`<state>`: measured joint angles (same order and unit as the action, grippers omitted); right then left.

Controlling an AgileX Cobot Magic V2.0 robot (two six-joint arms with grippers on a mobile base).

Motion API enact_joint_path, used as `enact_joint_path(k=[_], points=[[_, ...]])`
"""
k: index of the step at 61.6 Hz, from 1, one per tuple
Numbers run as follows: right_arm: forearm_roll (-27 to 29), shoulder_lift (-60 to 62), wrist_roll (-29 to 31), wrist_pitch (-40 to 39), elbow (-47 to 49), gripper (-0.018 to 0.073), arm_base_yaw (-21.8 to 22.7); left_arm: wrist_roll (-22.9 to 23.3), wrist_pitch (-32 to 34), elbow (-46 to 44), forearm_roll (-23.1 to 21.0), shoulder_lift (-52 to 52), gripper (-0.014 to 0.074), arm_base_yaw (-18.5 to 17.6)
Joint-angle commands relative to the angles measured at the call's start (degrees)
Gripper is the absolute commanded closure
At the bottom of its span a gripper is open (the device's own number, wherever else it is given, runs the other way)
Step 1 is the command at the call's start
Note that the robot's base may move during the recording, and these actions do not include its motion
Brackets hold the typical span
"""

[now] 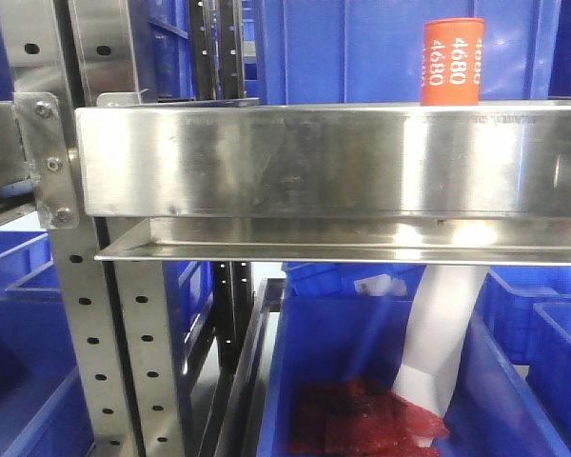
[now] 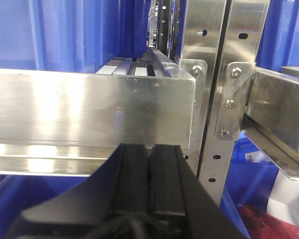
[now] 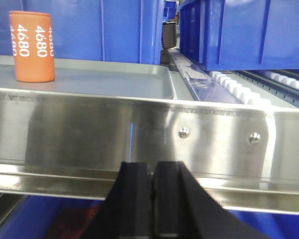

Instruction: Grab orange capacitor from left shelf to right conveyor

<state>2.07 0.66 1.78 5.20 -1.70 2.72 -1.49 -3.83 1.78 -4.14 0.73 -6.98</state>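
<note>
The orange capacitor (image 1: 451, 62) stands upright on the steel shelf behind its broad front beam (image 1: 333, 162), at the upper right of the front view. It also shows in the right wrist view (image 3: 32, 46), upper left, standing on a shallow silver tray (image 3: 139, 84). My right gripper (image 3: 152, 167) is shut and empty, below and in front of the beam (image 3: 139, 134), right of the capacitor. My left gripper (image 2: 150, 149) is shut and empty, in front of another beam (image 2: 89, 109) beside perforated uprights (image 2: 229, 99). The conveyor shows at the upper right of the right wrist view.
Blue plastic bins (image 1: 362, 48) stand behind the shelf and below it (image 1: 362, 381), one holding red items (image 1: 362, 419) and a white sheet (image 1: 443, 333). A perforated upright (image 1: 86, 333) stands at left. White rollers (image 3: 229, 84) run at the right.
</note>
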Motion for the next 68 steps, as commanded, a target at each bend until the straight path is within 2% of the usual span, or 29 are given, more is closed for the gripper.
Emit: enact_joint_path(k=[1,48,62,68], points=[[0.07,0.75,0.21,-5.2,0.31,0.0505,0.44,0.09,5.11,-0.29,-0.1,0.64,0.0723,-0.35],[0.07,0.75,0.21,-5.2,0.31,0.0505,0.44,0.09,5.11,-0.29,-0.1,0.64,0.0723,-0.35],[0.07,0.75,0.21,-12.8,0.57,0.0505,0.44,0.09,5.11,-0.29,-0.1,0.64,0.0723,-0.35],[0.07,0.69,0.14,-11.32,3.89,0.0505,0.44,0.09,5.11,-0.29,-0.1,0.64,0.0723,-0.35]])
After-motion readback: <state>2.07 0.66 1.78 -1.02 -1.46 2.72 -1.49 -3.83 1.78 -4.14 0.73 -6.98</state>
